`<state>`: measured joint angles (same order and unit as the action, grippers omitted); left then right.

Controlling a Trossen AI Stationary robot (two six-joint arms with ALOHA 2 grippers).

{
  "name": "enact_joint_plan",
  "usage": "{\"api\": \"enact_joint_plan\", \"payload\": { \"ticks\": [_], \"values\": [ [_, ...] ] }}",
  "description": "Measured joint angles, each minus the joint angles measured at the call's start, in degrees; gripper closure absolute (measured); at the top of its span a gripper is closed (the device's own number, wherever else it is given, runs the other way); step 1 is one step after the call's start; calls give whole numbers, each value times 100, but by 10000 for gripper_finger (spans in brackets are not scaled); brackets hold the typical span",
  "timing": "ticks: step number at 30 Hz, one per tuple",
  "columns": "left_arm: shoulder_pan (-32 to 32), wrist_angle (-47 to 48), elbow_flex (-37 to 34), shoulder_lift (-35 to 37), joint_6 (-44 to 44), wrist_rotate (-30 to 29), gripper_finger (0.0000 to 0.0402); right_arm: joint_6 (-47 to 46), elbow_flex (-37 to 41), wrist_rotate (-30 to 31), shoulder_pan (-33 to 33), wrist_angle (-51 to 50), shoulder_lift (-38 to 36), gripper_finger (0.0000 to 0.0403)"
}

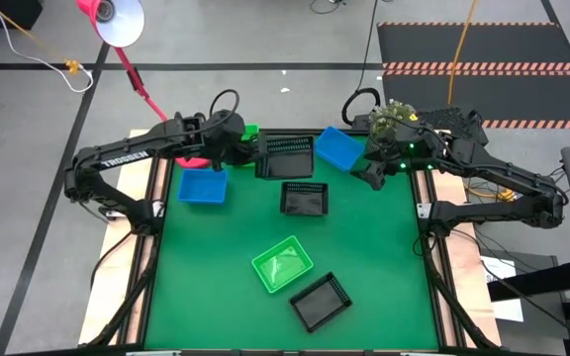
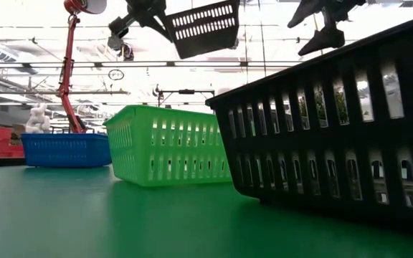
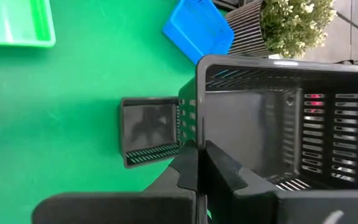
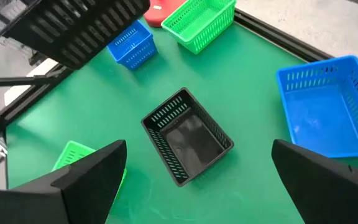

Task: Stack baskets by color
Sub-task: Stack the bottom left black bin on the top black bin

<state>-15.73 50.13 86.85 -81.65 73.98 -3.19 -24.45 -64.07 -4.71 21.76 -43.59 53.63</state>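
No finished stack is seen; the baskets lie singly about the black basket at the table's middle (image 1: 304,199): a blue basket (image 1: 203,186) to its left, another blue basket (image 1: 338,147) up to its right, a green basket (image 1: 283,264) and a further black basket (image 1: 321,301) nearer the front. The left gripper (image 3: 199,163), clamped narrow on the rim of a lifted black basket (image 1: 287,155), is held just behind it. The right gripper (image 4: 194,177) hangs spread wide and empty, just right of it.

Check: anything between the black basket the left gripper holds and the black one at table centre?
Nothing visible. Left gripper holds the lifted black basket in the air; bare mat separates it from the centre black basket, whose inside is empty.
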Motion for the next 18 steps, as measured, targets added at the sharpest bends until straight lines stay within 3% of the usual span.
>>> {"api": "enact_joint_plan", "payload": {
  "ticks": [6,18],
  "values": [
    [97,-77,0,-110,9,-145,394,135,0,0,0,-4,0,10],
    [98,-237,-3,-1104,-489,-140,394,160,0,11,369,-11,-28,9]
  ]
}}
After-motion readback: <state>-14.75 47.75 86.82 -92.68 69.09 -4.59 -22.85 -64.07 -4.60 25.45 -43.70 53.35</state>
